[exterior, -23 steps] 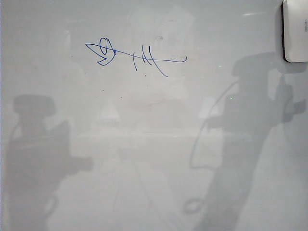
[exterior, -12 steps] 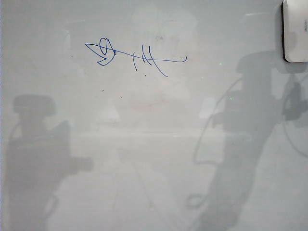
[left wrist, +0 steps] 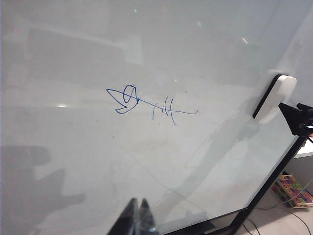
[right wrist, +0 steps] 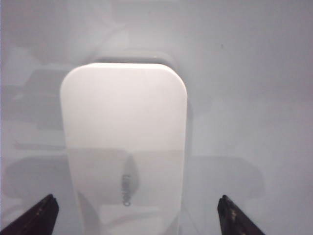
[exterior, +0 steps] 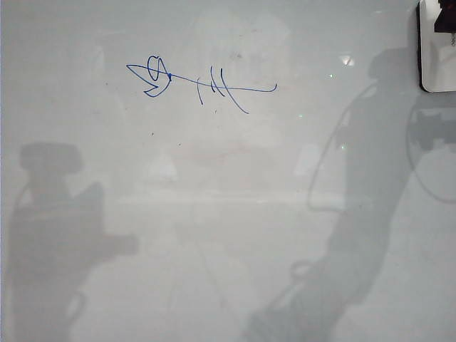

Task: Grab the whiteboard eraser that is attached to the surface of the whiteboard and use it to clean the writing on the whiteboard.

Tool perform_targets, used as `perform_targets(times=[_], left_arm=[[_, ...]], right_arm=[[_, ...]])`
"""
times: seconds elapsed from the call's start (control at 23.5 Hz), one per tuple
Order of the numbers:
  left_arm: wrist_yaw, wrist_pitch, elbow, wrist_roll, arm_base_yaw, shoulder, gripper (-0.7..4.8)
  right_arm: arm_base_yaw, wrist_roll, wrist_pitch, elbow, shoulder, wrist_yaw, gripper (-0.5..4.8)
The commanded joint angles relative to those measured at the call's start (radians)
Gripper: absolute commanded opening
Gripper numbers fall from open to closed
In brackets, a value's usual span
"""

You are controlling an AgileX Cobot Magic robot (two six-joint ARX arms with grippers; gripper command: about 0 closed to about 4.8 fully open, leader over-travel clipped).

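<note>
1. Whiteboard eraser (exterior: 438,46), exterior view: it sits stuck to the whiteboard (exterior: 228,214) at the upper right corner of the view, partly cut off by the edge. The writing (exterior: 199,82), a blue scribble, lies well apart from it in the upper left part of the board. Neither has shifted since a second ago. What has changed is the grey shadow of the right arm: it has slid further right and upward, so its top now lies just beside and below the eraser. The left arm's shadow at lower left is unchanged. Only a dark tip of the right gripper itself shows in this view, over the eraser.

2. Left wrist view: the left gripper (left wrist: 138,218) shows only as two dark fingertips close together, with nothing between them, held off the whiteboard (left wrist: 73,161). The writing (left wrist: 149,104) is in mid-board, and the whiteboard eraser (left wrist: 275,97) clings near the board's edge, with a dark part of the right arm just beside it.

3. Right wrist view: the right gripper (right wrist: 137,215) has its two dark fingertips (right wrist: 36,215) spread wide, one to each side of the whiteboard eraser (right wrist: 124,142), not touching it and holding nothing. The eraser lies flat on the whiteboard (right wrist: 254,73).
</note>
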Motion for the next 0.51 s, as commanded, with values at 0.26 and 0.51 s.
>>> perform_targets(times=[0.26, 0.51], left_arm=[[0.018, 0.006, 0.005, 0.001, 0.0, 0.0, -0.05], [0.026, 0.005, 0.005, 0.001, 0.0, 0.0, -0.05]], right_arm=[[0.002, 0.003, 0.062, 0.018, 0.053, -0.004, 4.79], [0.002, 0.004, 0.067, 0.054, 0.11, -0.011, 4.79]])
